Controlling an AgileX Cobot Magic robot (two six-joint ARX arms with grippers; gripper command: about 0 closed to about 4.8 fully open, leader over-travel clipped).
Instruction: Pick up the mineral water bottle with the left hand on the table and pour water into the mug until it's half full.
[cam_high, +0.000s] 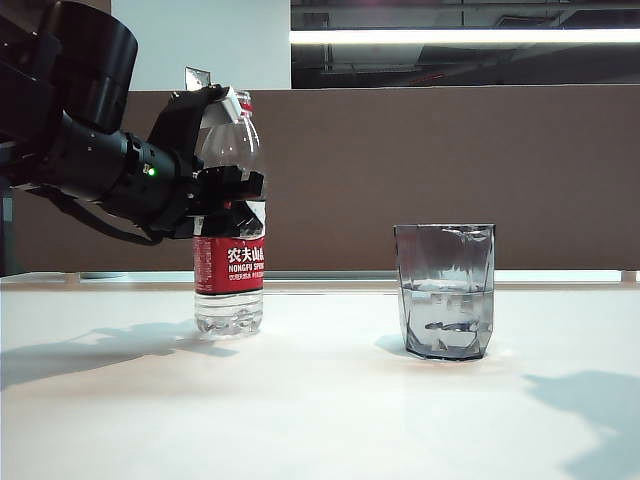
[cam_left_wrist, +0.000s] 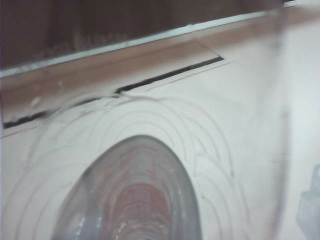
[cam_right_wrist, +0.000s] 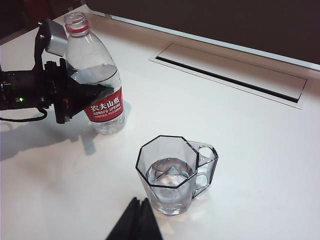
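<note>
White table (cam_high: 320, 400): left gripper (cam_high: 232, 178) grips bottle (cam_high: 229, 265).

The mineral water bottle (cam_high: 229, 262) is showing clear, thin plastic, ribbed at the base and wrapped in a glossy red-and-white printed label (the neck ring is reading as red plastic). The mug (cam_right_wrist: 172, 175) is presenting smoky grey transparent faceted glass, smooth and reflective, with a handle visible from the right wrist view. The table (cam_high: 320, 400) is appearing as a glossy white surface, throwing soft reflections. The left tool (cam_high: 228, 170) is showing matt black casing with light grey pads; the right tool (cam_right_wrist: 135, 222) is looking matt black.
</note>
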